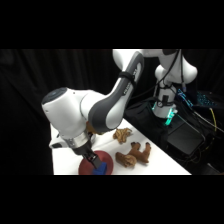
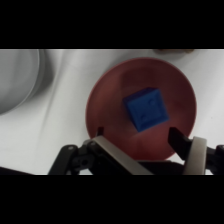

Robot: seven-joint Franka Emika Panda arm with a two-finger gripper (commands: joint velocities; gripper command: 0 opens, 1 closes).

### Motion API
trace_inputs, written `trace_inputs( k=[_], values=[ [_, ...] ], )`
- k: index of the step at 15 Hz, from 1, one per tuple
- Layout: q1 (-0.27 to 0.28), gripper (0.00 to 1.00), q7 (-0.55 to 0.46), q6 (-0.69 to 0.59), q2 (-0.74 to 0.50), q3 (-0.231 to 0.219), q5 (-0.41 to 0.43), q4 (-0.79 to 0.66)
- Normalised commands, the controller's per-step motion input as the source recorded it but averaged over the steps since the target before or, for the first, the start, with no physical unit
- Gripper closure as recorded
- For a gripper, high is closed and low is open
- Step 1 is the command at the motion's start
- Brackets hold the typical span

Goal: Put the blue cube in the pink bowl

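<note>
And there it is: the blue cube sits inside the pink bowl, resting on the bowl's floor a little off centre, corners turned at an angle to the rim. The claw hangs just above the near rim with its fingers spread wide and nothing between them, so the drop looks done. The smart play now, I'd say, is a straight lift clear of the rim without brushing it, since a shallow bowl could slide on the smooth white tabletop. The cube is crisp-edged, solid and matte; the bowl is round, smooth and salmon-toned. A grey metallic bowl sits beside it, and brown lumpy root-like pieces lie nearby.
</note>
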Motion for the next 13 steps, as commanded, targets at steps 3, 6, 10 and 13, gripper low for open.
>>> trace_inputs(
  k=[3, 6, 10, 13],
  values=[
    [0.039, 0.00, 0.04, -0.28, -0.31, -0.012, -0.070, -0.03],
    [0.061, 0.00, 0.10, -0.40, -0.36, -0.028, -0.083, 0.00],
    [0.055, 0.00, 0.10, -0.41, -0.29, -0.034, -0.081, 0.13],
    [0.038, 0.00, 0.07, -0.38, -0.14, -0.043, -0.077, 0.28]
  ],
)
